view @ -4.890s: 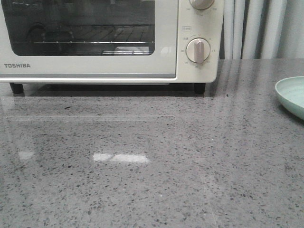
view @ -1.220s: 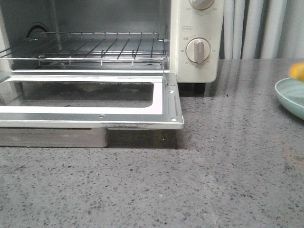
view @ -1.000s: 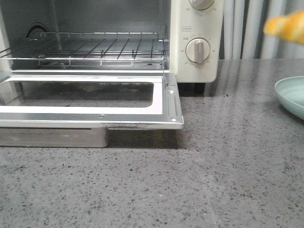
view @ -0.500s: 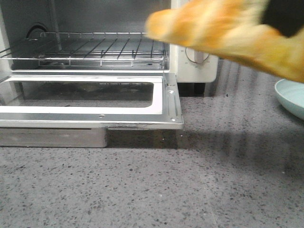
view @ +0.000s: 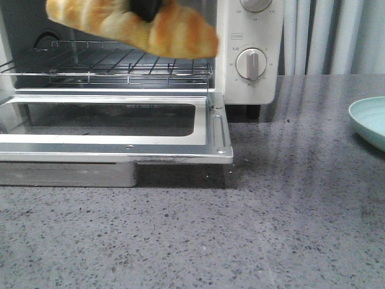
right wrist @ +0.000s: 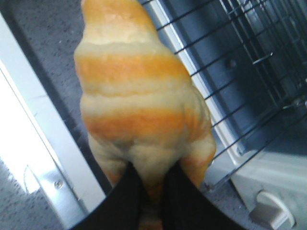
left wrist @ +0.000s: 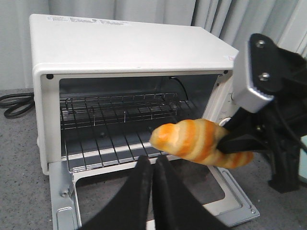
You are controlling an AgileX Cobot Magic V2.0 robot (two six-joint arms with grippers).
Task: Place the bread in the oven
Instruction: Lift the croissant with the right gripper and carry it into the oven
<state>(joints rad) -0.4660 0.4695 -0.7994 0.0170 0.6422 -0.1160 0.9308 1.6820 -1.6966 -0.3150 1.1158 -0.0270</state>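
The right gripper (right wrist: 148, 194) is clamped on the bread (right wrist: 139, 105), its two dark fingers (right wrist: 125, 201) pinching the roll near its middle; in the front view the bread (view: 135, 24) hangs in the upper left of the frame, in the air before the open mouth of the oven (view: 246, 54) and above the front edge of the wire rack (view: 114, 63), not resting on it. In the left wrist view the same bread (left wrist: 199, 143) sits at centre right, carried by the black right arm entering from the right edge. The left gripper (left wrist: 152, 179) shows at the bottom centre of its own view with both fingers pressed together and nothing between them. The oven door (view: 120, 141) lies dropped flat, glass pane facing up, across the left half of the front view. A pale green plate (view: 368, 122) rests on the grey speckled countertop (view: 271, 229) at the right edge, well apart from the oven.
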